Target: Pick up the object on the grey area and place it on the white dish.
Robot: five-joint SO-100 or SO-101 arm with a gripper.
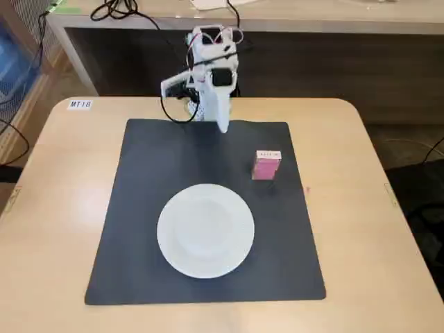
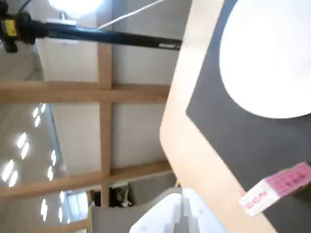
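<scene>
The white arm (image 1: 210, 69) sits folded at the far edge of the desk (image 1: 62, 208), just beyond the mat (image 1: 152, 180). The pink box (image 1: 266, 164) stands on the mat, toward its right side in the fixed view, well apart from the dish (image 1: 206, 230), which lies nearer the front middle. In the wrist view the hand (image 2: 180, 216) shows only as a white shape at the bottom edge, and I cannot tell how far it is open. It has hold of nothing that I can see.
</scene>
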